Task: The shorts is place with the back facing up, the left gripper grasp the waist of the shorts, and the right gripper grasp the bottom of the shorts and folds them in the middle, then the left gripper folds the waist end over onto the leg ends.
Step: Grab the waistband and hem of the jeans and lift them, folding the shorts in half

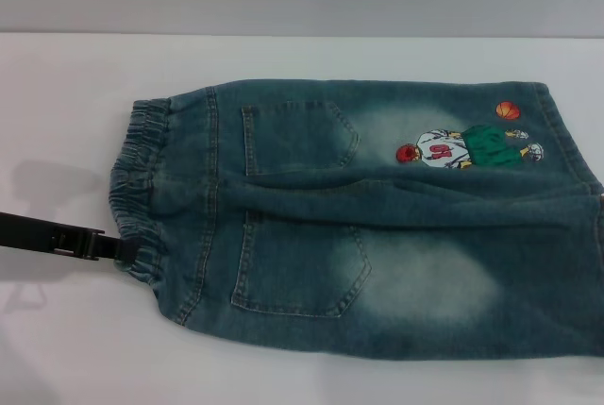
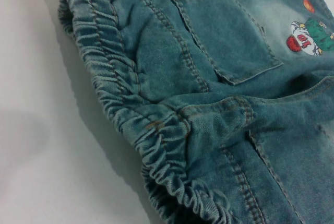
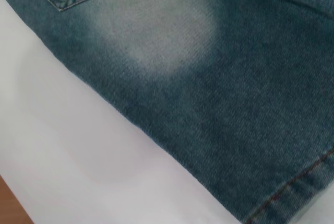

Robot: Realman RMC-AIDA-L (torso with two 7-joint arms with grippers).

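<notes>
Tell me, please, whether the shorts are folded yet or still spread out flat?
Spread flat. The shorts show both back pockets and both legs side by side on the table, with the left gripper at the waist.

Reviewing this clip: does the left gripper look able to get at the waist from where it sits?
Probably yes: the left gripper already sits at the near corner of the waist, nothing between them on the table.

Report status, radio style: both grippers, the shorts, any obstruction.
Left gripper at the waist, near corner. Right gripper not seen. Shorts flat on the table, pockets up, unfolded. Nothing in the way.
</notes>
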